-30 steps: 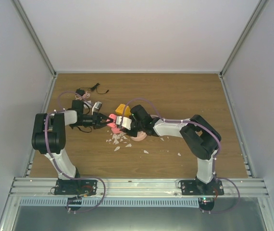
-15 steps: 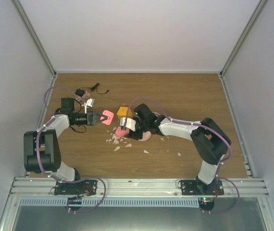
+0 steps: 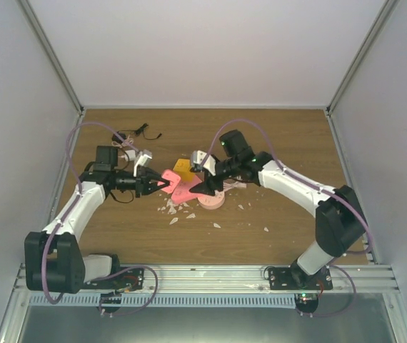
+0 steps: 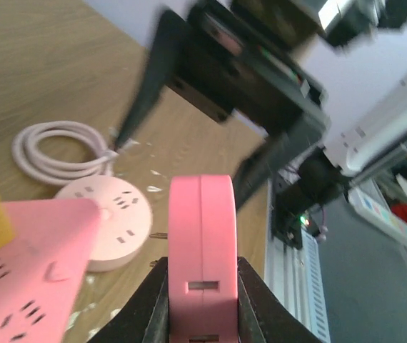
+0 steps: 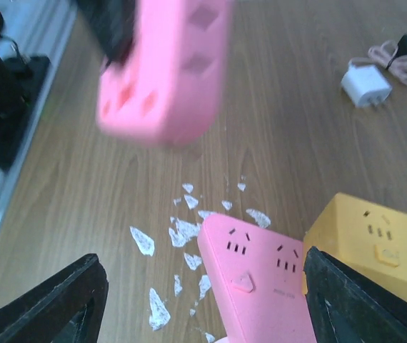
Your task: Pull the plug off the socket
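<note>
Left claw [image 3: 153,184] is pinched tight on the plug [image 3: 166,178], a small pink rounded block. The left wrist view shows the plug [image 4: 202,243] edge-on between the two fingers [image 4: 155,304], up off the tabletop [image 3: 282,143].

The socket [image 3: 184,190], the flat pink triangle, lies mid-tabletop just right of the plug. From above they look close. The right wrist view shows bare wood between plug [image 5: 168,71] and socket [image 5: 260,282], so they're apart.

Right claw [image 3: 202,190] is spread wide and grips nothing. It hangs over the socket, with one finger [image 5: 53,300] on each side of that view. Its open fingers also fill the far part of the left wrist view.

Yellow cube [image 3: 183,166] sits against the socket's far side. I can't tell if they actually touch.

Round pale-pink strip [image 3: 214,202] is on the near right of the socket, and its cord is coiled beside it [image 4: 53,153]. From above the socket seems to overlap it, but I can't say for sure.

White flakes [image 3: 175,209] are scattered on the wood just near of the socket.

White charger [image 5: 366,84] with a pink cable is far left, well apart. A small black adapter [image 3: 121,136] sits beyond it.
</note>
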